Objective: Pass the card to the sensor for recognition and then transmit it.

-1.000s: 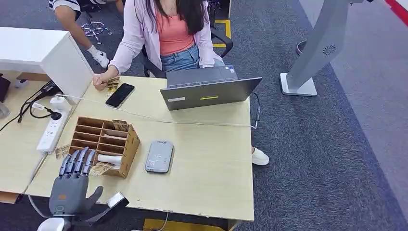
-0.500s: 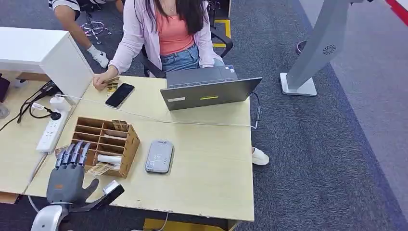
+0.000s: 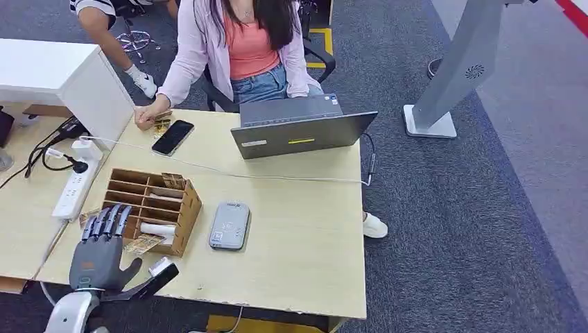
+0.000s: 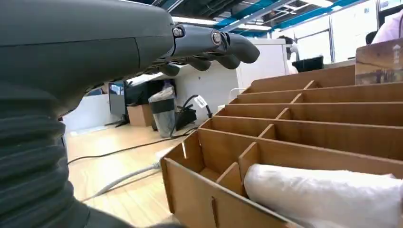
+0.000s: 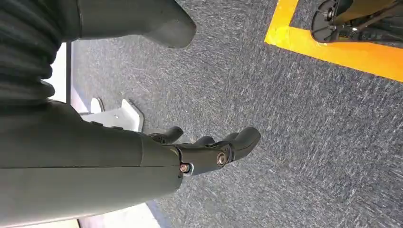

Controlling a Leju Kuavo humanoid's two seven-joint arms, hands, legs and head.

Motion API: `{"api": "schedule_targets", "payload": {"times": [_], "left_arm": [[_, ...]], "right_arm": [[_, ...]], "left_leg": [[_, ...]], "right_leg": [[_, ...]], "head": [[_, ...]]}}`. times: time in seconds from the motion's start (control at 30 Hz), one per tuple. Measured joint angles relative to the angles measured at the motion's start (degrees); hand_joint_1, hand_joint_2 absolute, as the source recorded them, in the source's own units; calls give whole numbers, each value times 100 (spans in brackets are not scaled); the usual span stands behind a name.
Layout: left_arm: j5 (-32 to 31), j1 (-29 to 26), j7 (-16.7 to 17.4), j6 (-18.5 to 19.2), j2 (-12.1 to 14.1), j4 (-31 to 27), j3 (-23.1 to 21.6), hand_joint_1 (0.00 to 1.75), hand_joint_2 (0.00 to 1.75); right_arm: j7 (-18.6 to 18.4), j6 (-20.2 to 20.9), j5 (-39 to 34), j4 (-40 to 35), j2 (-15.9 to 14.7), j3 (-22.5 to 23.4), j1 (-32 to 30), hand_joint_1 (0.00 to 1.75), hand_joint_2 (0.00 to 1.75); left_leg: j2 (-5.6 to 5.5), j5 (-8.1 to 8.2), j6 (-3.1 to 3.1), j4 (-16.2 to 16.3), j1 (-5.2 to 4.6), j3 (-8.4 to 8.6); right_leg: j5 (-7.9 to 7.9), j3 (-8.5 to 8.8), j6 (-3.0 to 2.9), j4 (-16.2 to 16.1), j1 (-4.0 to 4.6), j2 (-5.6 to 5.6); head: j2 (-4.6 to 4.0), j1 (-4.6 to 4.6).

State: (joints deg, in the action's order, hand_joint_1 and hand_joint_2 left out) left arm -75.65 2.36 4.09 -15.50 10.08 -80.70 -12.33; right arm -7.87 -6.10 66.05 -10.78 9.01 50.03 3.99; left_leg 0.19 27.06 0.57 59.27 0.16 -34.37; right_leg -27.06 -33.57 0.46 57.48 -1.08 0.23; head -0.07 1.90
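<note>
Card (image 3: 145,243) at wooden organizer (image 3: 154,208) on pale desk (image 3: 298,229) — grey carpet (image 3: 471,222), left hand (image 3: 97,257) fingers (image 3: 105,222) spread, empty

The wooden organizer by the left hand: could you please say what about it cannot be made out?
- Head view: left hand covers the wooden organizer's near corner; card partly hidden.
- Left wrist view: white roll cut by frame edge; compartment depths hidden by dividers.

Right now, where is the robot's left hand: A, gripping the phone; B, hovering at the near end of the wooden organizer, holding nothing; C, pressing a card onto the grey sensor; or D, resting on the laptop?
B: the left hand hangs with fingers spread at the near end of the wooden organizer, apart from the grey sensor, with nothing in it.
</note>
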Motion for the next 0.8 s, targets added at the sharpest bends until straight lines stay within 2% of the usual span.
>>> {"api": "schedule_targets", "payload": {"times": [0.3,0.8], "left_arm": [[144,-2,-181,-2,18,50,0,175,175],[221,12,-240,-7,39,50,0,175,175]], "right_arm": [[0,0,52,0,0,0,0,0,175],[0,0,68,0,0,0,1,0,175]], "left_leg": [[0,0,0,0,0,-1],[0,0,0,0,0,0]], "right_leg": [[0,0,0,0,0,0],[0,0,0,0,0,0]], "head": [[0,0],[0,0]]}}
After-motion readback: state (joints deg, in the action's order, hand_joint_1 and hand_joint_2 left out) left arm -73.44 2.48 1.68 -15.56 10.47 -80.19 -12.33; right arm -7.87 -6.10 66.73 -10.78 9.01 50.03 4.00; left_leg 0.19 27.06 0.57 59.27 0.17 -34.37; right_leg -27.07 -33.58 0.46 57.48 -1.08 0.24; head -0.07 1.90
